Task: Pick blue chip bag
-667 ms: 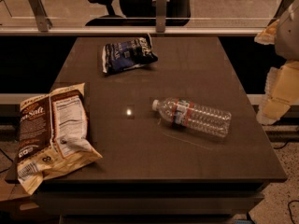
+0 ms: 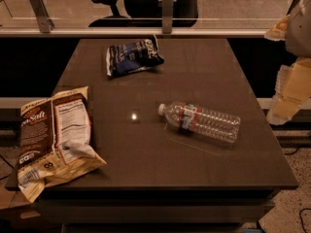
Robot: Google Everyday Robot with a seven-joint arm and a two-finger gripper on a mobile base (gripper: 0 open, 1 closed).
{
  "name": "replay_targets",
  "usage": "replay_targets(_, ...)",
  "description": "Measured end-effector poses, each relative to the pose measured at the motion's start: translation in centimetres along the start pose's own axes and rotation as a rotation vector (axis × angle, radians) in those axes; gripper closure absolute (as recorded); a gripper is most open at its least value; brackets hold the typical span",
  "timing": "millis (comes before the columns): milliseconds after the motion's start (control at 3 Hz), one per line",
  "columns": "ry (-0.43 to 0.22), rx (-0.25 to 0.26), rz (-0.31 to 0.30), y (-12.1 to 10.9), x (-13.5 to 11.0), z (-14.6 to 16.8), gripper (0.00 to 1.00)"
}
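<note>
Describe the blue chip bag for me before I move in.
The blue chip bag is small, crinkled, dark navy with white lettering and pale edges, likely foil. It lies flat and slightly askew at the table's far side, left of centre, touching only the tabletop, apart from the bottle. The gripper hangs beyond the table's right edge, well clear of it.

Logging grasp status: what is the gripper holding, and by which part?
Nothing. The gripper hangs right of the table; the blue chip bag lies untouched at its far side.
</note>
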State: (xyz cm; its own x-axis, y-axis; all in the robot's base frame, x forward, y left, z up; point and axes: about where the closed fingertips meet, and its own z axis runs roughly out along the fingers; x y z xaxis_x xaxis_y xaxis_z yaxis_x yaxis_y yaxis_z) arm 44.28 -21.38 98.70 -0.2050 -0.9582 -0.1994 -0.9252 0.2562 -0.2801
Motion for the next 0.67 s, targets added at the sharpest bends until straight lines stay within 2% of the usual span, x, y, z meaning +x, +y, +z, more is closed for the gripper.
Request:
replay_targets(333,0.012,0.036,-0.053,-1.3,-1.3,-0.1,0.00)
replay_targets(667,0.027,0.121,-0.110,-2.6,-2.6,-0.1,0.00)
